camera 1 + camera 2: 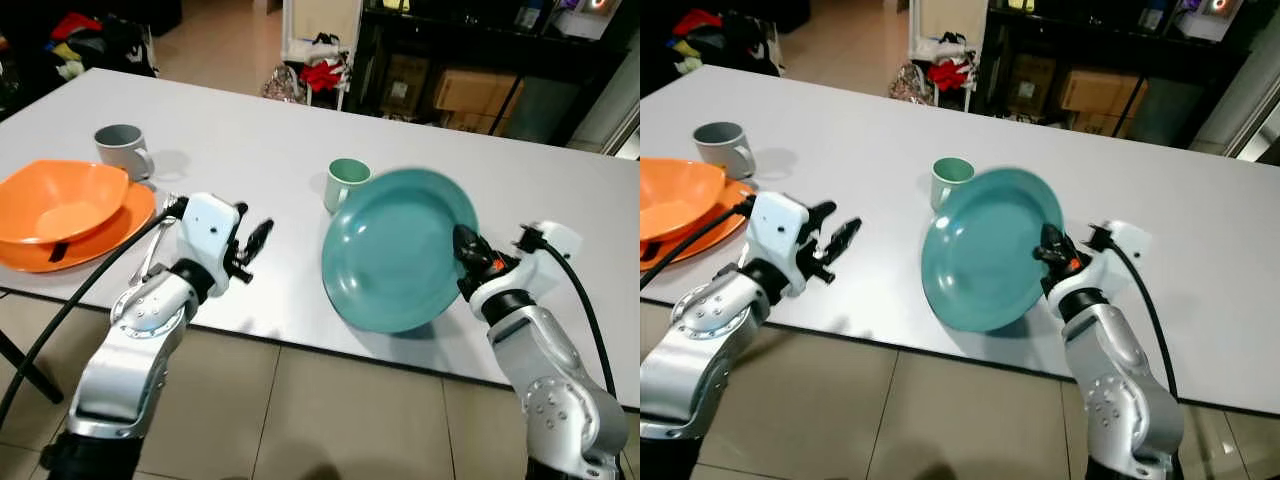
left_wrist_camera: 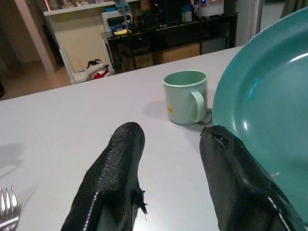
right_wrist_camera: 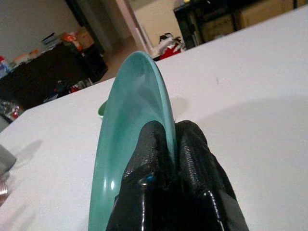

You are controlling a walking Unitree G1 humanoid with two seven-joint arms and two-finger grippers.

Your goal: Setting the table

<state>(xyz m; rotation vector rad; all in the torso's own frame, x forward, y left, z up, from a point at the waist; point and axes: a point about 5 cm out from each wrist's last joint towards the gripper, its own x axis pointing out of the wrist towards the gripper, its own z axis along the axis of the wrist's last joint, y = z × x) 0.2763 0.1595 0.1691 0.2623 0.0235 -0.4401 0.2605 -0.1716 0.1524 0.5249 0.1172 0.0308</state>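
A teal plate [image 1: 400, 250] is held tilted above the white table [image 1: 250, 150], its rim pinched by my right gripper [image 1: 468, 252], which is shut on it; in the right wrist view the plate [image 3: 130, 144] stands edge-on between the black fingers [image 3: 192, 159]. A pale green mug [image 1: 346, 184] stands just behind the plate. My left gripper [image 1: 252, 245] hovers open and empty over the table's near edge, left of the plate. At far left an orange bowl [image 1: 60, 200] sits on an orange plate [image 1: 120, 228], with a grey mug [image 1: 122, 148] behind and a fork [image 1: 162, 218] beside it.
The table's front edge runs just under both arms, with tiled floor [image 1: 330, 410] below. Beyond the far edge are a dark shelf with cardboard boxes [image 1: 470, 95] and clutter on the floor [image 1: 320, 75]. Bare tabletop [image 1: 570, 200] lies to the right of the plate.
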